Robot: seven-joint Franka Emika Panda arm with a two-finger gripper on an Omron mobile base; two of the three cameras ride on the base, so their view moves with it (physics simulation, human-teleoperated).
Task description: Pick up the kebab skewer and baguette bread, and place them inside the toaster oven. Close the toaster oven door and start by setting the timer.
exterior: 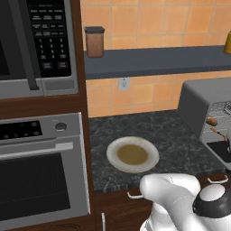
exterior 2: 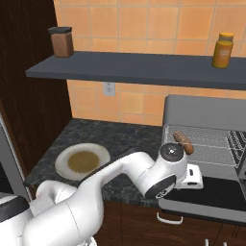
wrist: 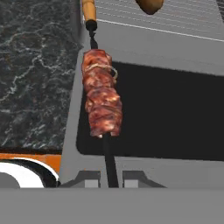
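The baguette (exterior 2: 183, 142) already lies on the oven (exterior 2: 206, 115) rack at centre right. The gripper (wrist: 109, 181) holds the skewer (wrist: 101, 98) above the open door (wrist: 148, 109); closing and timer remain.

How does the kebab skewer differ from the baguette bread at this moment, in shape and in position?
The kebab skewer is thin, with reddish meat chunks; the baguette bread is thick, stubby and brown. The skewer hangs over the open toaster oven door, at the gripper; the baguette already lies on the oven rack. Both are at the toaster oven.
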